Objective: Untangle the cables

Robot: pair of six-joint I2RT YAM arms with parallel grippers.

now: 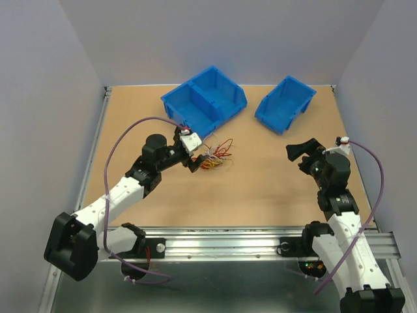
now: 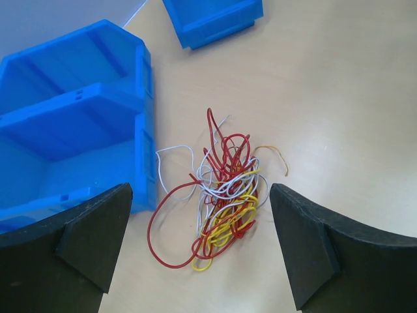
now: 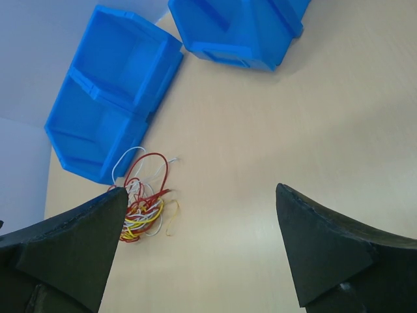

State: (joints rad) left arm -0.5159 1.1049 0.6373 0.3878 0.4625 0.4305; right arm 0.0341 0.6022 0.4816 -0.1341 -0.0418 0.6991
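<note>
**Ana:** Cables (image 2: 225, 202) lie in one knot on the desk (image 1: 260, 195), just beside the divided blue bin (image 1: 205, 98). Your left jaws hang over them, spread wide and gripping nothing. How would you go in?

**Ben:** Don't bite the middle. Take the big red loop (image 2: 150, 231) at the knot's lower left in the left wrist view, where it lies clear of the rest. Pinch only that strand and draw it slowly away from the bin. Your right jaws, also spread and empty, are well apart from the pile, so bring them across to pin the bundle.

**Ana:** What can't you make out?

**Ben:** Where each wire ends inside the knot, and how many there are. The second bin (image 1: 285, 103) is cut off in both wrist views.
</note>
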